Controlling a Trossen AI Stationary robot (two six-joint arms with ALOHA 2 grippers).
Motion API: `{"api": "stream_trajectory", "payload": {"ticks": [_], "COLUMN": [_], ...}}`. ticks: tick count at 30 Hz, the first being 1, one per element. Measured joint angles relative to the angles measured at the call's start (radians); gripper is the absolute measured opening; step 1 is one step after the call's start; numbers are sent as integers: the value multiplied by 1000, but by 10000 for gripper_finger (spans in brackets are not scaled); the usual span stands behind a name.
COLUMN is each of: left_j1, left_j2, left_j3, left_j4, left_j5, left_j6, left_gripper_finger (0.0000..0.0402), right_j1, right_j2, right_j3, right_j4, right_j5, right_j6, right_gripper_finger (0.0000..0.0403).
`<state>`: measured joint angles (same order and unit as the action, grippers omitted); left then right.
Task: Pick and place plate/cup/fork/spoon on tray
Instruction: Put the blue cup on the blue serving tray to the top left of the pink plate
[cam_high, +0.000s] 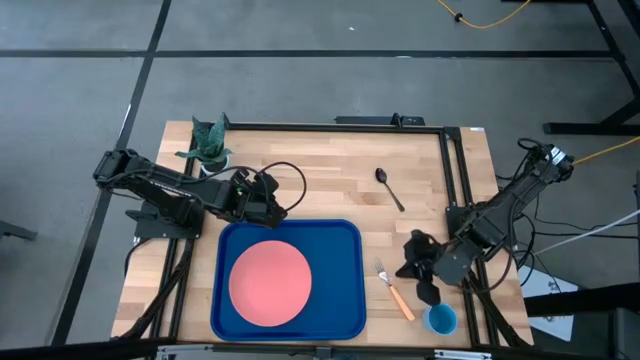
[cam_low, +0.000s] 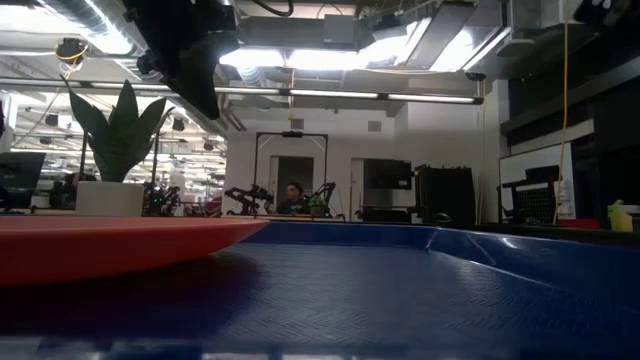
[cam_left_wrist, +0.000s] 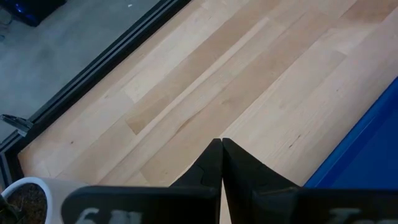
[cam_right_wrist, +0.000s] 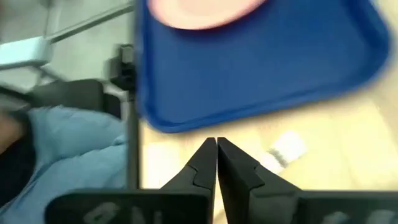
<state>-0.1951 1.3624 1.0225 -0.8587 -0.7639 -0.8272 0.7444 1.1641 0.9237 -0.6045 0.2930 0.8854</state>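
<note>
The salmon-pink plate (cam_high: 270, 282) lies flat in the deep-blue tray (cam_high: 340, 300); both also show in the low view, the plate (cam_low: 100, 245) and the tray (cam_low: 420, 290). The tan-handled fork (cam_high: 394, 291) lies on the table right of the tray, and its tines show in the right wrist view (cam_right_wrist: 285, 149). The light-blue cup (cam_high: 441, 320) stands near the front right corner. The dark spoon (cam_high: 389, 187) lies toward the far side. My left gripper (cam_high: 281, 208) (cam_left_wrist: 221, 143) is shut and empty, just beyond the tray's far edge. My right gripper (cam_high: 406, 270) (cam_right_wrist: 216, 142) is shut and empty, right of the fork.
A white pot with a green plant (cam_high: 208, 148) stands at the far left, close behind my left arm. A black frame rail (cam_high: 455, 180) runs along the table's right side. A person's light-blue sleeve (cam_right_wrist: 68, 149) shows past the table's front edge.
</note>
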Motion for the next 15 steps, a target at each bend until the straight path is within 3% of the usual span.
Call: {"api": "stream_trajectory", "payload": {"ticks": [3,10,15], "left_j1": [0,0,0], "left_j2": [0,0,0], "left_j3": [0,0,0], "left_j4": [0,0,0], "left_j5": [0,0,0], "left_j6": [0,0,0], "left_gripper_finger": [0,0,0], "right_j1": [-1,17,21], "right_j2": [1,2,3], "right_j3": [0,0,0], "right_j4": [-32,-46,-80], "right_j5": [7,-11,-33], "right_j6": [83,109,133], "right_gripper_finger": [38,76,82]}}
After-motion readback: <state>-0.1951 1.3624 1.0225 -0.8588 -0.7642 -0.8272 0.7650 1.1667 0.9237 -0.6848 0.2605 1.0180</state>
